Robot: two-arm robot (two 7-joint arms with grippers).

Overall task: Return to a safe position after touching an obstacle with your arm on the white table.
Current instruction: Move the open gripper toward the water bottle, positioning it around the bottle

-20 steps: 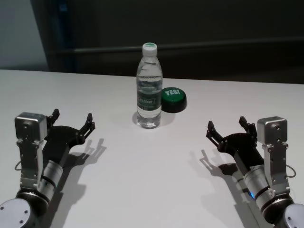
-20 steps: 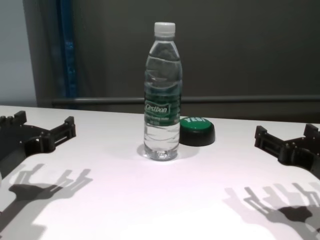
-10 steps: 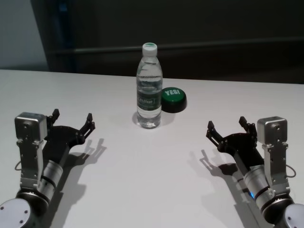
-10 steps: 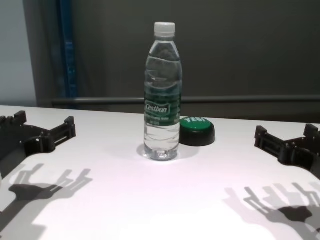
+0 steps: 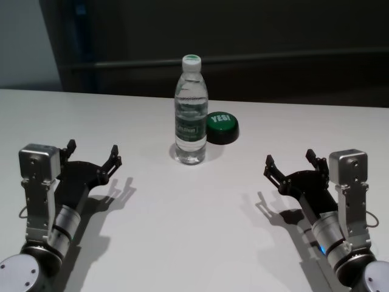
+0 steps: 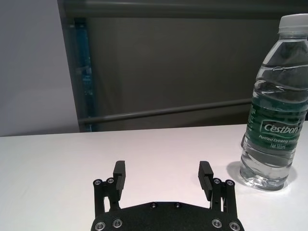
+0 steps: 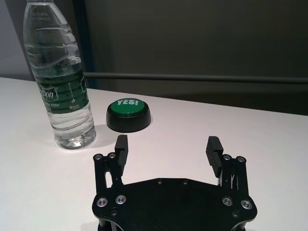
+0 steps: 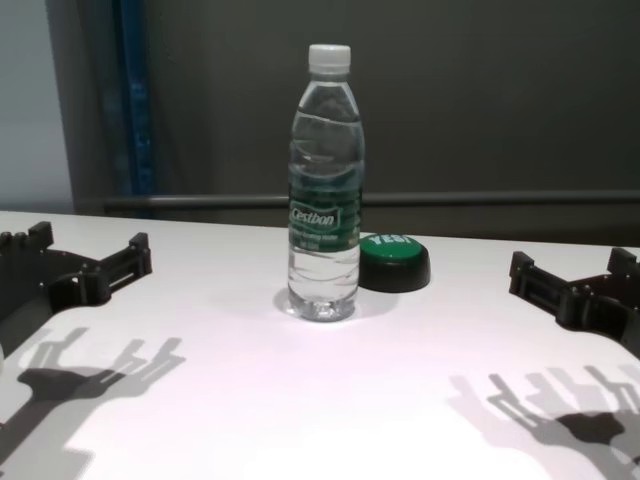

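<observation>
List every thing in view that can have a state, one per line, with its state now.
Bottle: upright on the table, cap on, partly filled with water, touched by neither gripper.
Button: resting on the table just beside the bottle, nothing pressing on it.
Left gripper: open, empty, hovering over the table, apart from the bottle.
Right gripper: open, empty, hovering over the table, apart from the bottle and button.
Table: flat, bearing the bottle and button.
</observation>
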